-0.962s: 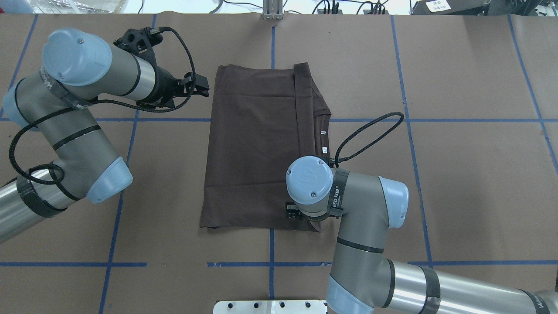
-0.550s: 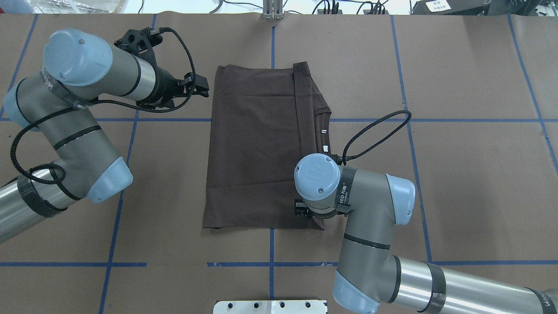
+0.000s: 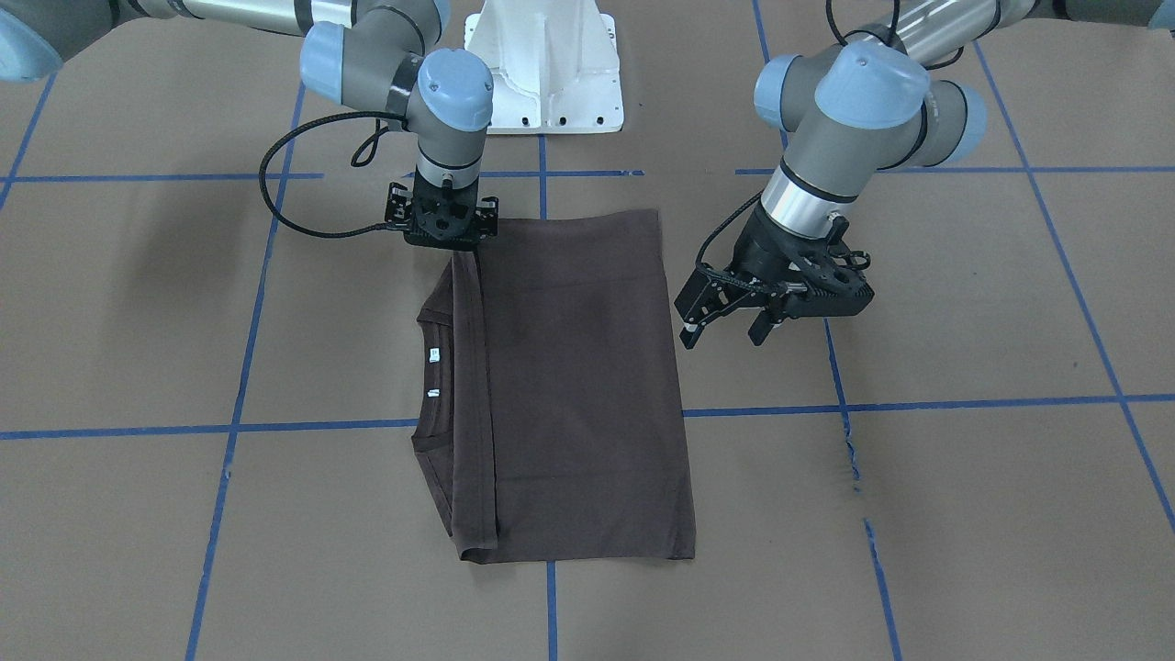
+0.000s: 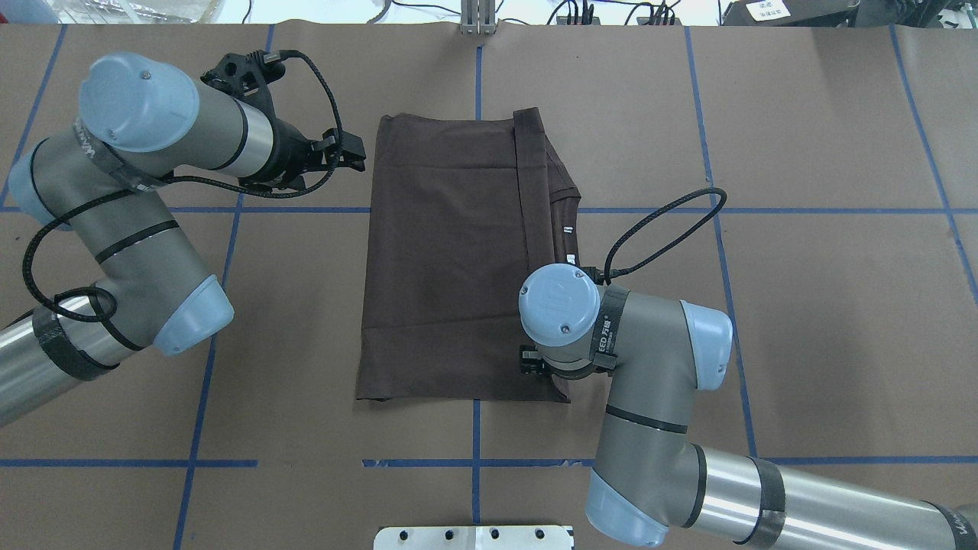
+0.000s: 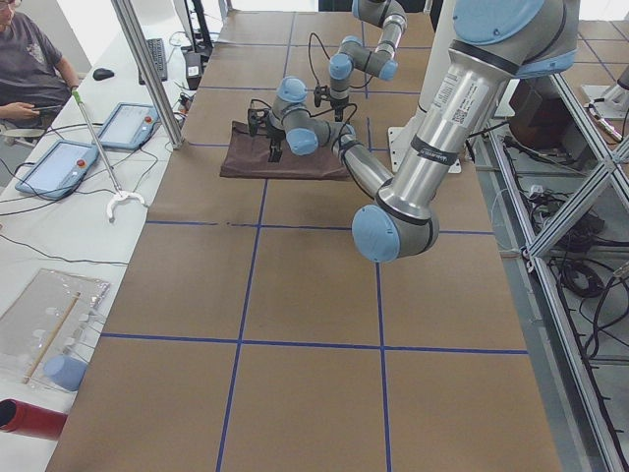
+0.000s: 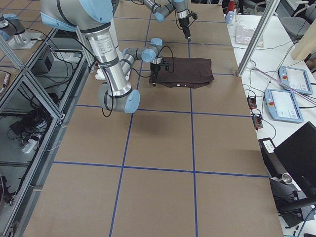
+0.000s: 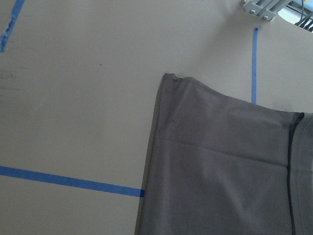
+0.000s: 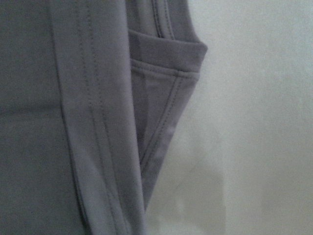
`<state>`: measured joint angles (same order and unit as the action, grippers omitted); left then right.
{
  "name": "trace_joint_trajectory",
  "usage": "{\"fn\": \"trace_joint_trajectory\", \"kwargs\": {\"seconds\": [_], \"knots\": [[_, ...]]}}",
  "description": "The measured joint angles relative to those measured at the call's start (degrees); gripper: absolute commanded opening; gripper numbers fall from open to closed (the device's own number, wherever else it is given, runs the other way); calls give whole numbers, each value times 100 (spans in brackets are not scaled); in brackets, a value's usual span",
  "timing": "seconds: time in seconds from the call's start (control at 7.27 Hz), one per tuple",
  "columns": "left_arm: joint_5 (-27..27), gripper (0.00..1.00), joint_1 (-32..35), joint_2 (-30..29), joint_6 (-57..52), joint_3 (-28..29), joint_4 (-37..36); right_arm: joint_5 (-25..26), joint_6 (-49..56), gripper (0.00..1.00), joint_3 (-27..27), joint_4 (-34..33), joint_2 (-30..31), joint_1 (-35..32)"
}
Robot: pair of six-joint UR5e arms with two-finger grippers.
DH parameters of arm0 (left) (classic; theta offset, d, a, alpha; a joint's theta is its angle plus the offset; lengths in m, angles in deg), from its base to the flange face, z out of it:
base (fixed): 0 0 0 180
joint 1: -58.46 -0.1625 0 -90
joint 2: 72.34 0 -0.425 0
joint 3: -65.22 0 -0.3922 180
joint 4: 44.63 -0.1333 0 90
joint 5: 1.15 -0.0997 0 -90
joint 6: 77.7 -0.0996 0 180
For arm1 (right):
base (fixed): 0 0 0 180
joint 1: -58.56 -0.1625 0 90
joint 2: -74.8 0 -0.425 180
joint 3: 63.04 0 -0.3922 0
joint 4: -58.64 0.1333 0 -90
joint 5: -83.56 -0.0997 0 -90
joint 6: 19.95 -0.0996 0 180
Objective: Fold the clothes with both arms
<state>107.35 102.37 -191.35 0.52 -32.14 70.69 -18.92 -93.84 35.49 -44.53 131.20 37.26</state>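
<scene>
At the near edge of the brown paper-covered surface (image 4: 802, 321) stands the white metal pedestal base (image 3: 543, 73). Just beyond it, the silver-grey right arm (image 4: 649, 382) with light blue joint caps points its black two-finger right hand (image 3: 444, 235) straight down over the near right corner of the dark grey-brown cotton T-shirt (image 4: 451, 260). The fingers are hidden under the wrist from above, but they are apart and not pinching cloth. The T-shirt lies flat in the middle of the surface, folded into a long rectangle running near to far. A folded-over band runs along its right side, and the ribbed collar (image 4: 565, 198) and small white tags (image 3: 434, 354) show beyond that. Farther on, the left arm (image 4: 153, 137) holds the black left hand (image 3: 725, 330) with its fingers apart and nothing between them. It is just beside the T-shirt's left edge, close to the far left corner and apart from the cloth.
</scene>
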Motion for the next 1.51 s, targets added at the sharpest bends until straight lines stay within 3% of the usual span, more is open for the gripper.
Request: {"fn": "trace_joint_trajectory", "kwargs": {"seconds": [0.96,1.24,1.51], "knots": [[-4,100,-155,-17,16,15,13,29,283,100,588,-68,832,-400],[-4,100,-155,-31,7,10,10,-92,605,100,631,-46,621,-747],[12,100,-156,-38,-1,-6,8,-144,1008,100,-53,-13,-175,-1069]]}}
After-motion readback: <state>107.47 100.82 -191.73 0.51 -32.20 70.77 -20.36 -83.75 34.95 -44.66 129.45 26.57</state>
